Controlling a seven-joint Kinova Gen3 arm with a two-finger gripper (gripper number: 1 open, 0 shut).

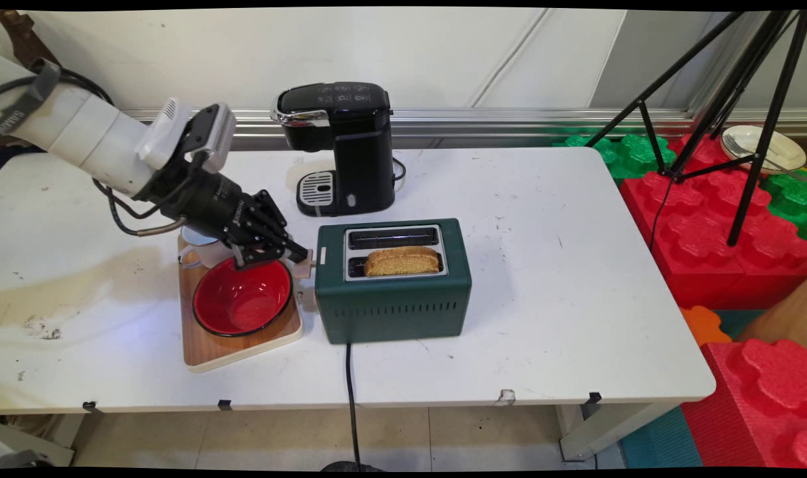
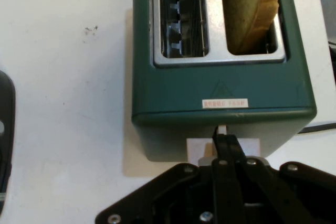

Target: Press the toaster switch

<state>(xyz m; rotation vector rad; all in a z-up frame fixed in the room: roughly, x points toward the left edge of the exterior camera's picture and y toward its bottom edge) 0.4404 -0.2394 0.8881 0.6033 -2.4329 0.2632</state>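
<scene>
Hand (image 2: 222,141) fingers pressed together, tips on the toaster lever (image 2: 223,149); green toaster (image 2: 220,85) lies directly ahead, slots running away lengthwise.

The gripper (image 1: 299,259) covers part of the white mug (image 1: 200,249) and the far rim of the red bowl (image 1: 242,297). In the hand view its black fingers (image 2: 226,148) hide most of the toaster's white lever (image 2: 197,148), and the top edge cuts off the toast (image 2: 252,9). The small label (image 2: 224,103) on the toaster (image 2: 220,85) is too tiny to read.
</scene>
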